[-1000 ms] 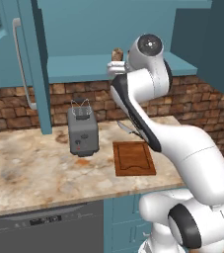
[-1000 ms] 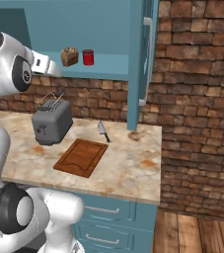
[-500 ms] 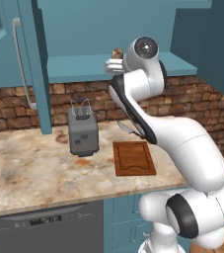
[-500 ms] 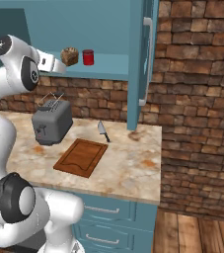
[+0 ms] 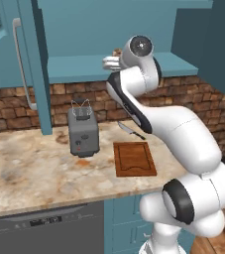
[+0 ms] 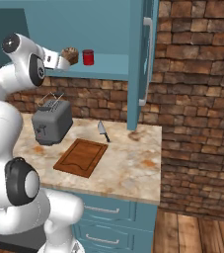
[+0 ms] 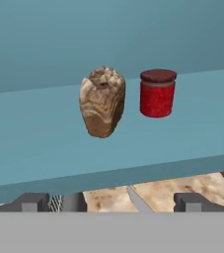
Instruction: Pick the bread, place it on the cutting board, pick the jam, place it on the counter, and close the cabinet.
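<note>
Pincer raised to the cabinet shelf, facing the bread

In the hand view the pincer (image 7: 111,201) has its two tips spread wide apart with nothing between them. The bread (image 7: 102,102) stands on the teal shelf (image 7: 29,143) of the open cabinet (image 6: 138,59), the jam (image 7: 157,92) just beside it at 3 o'clock. Below on the desk (image 6: 133,163), the cutting board (image 6: 81,157) lies at 4 o'clock of the toaster (image 6: 52,124), a knife (image 6: 102,131) near it

A kitchen: teal cabinet (image 6: 142,59) above a marbled counter (image 5: 29,171), brick backsplash (image 6: 197,89), toaster (image 5: 83,133), dishwasher (image 5: 44,230).
</note>
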